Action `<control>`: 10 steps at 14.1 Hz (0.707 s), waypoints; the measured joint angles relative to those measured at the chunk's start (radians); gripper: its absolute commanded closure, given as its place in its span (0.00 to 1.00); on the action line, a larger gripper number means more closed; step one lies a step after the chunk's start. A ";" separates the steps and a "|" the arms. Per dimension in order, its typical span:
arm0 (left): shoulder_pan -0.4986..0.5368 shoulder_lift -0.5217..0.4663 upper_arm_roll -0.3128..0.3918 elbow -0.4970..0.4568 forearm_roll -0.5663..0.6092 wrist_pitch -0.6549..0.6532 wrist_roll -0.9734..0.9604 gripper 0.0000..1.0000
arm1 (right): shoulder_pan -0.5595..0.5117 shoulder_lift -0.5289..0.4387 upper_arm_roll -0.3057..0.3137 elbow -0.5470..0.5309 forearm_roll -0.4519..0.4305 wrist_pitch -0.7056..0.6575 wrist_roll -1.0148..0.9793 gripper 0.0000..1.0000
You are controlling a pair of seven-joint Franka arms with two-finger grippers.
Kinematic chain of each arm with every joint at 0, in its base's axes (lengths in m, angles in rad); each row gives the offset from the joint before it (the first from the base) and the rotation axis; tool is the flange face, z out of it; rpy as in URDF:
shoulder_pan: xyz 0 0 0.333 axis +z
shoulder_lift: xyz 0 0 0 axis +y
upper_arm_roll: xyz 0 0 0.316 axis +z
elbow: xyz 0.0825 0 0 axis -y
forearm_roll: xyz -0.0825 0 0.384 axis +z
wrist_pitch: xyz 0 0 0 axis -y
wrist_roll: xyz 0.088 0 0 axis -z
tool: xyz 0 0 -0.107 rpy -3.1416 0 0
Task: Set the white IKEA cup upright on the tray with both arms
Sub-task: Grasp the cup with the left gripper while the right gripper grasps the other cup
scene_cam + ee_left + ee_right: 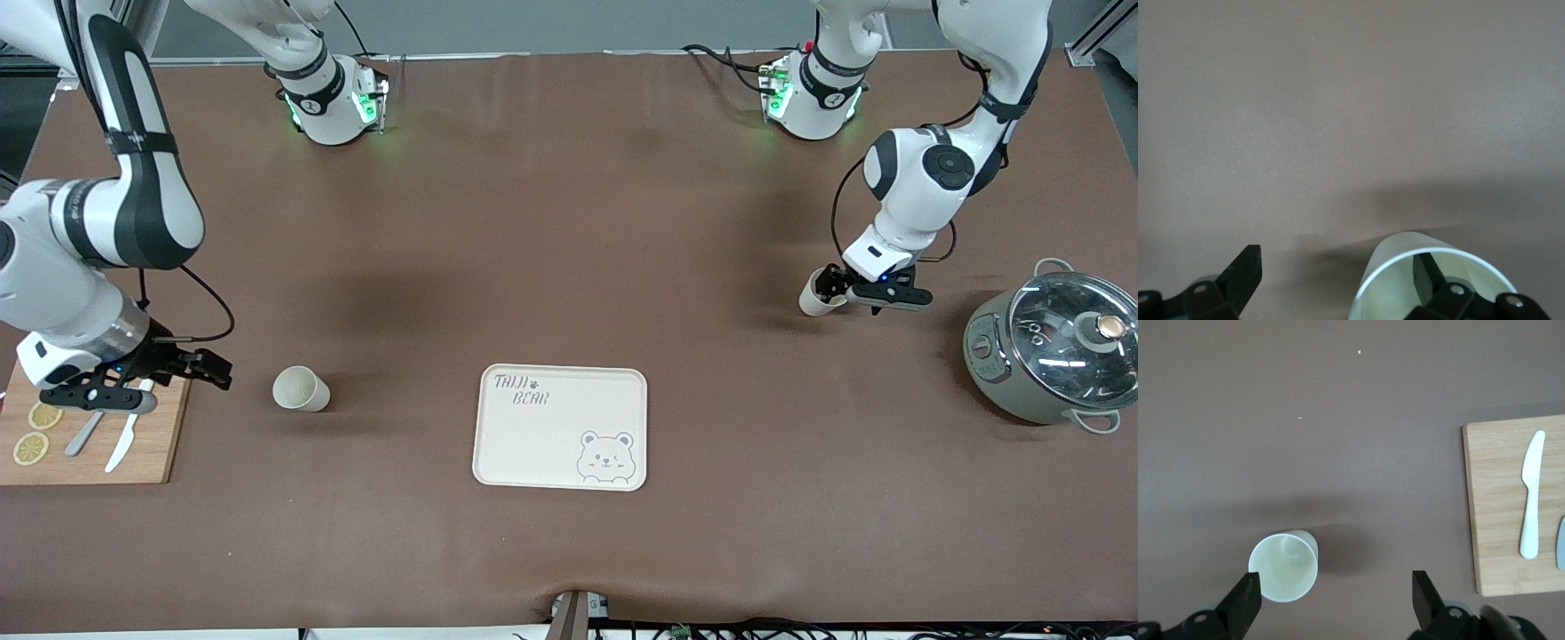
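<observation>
Left gripper [834, 286] is down at a white cup [813, 299] toward the left arm's end of the table [569, 267]; its wrist view shows the fingers spread, one finger [1426, 273] inside the cup's rim, the other outside, not squeezing. Right gripper [178, 369] hangs wide open over the edge of the wooden cutting board [151, 444], just beside a second white cup [300, 388]. Tray [560, 427] with the bear drawing lies between both cups, nearer the front camera. A lidded pot [1053, 351] stands by the left arm.

White arms [116, 222], black bands, cables
</observation>
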 measured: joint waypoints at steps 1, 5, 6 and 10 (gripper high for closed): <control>0.000 0.003 0.000 -0.001 0.000 0.001 0.000 0.00 | 0.001 0.013 0.000 0.000 0.001 0.019 0.000 0.00; 0.001 0.003 0.000 -0.020 0.000 0.001 0.000 0.00 | 0.007 0.054 0.001 0.000 0.002 0.057 0.000 0.00; 0.001 0.003 0.000 -0.024 0.000 0.001 0.000 0.00 | 0.008 0.060 0.001 0.000 0.002 0.063 0.000 0.00; 0.001 0.002 0.000 -0.028 0.000 0.002 0.000 0.65 | 0.011 0.080 0.001 -0.034 0.002 0.164 0.000 0.00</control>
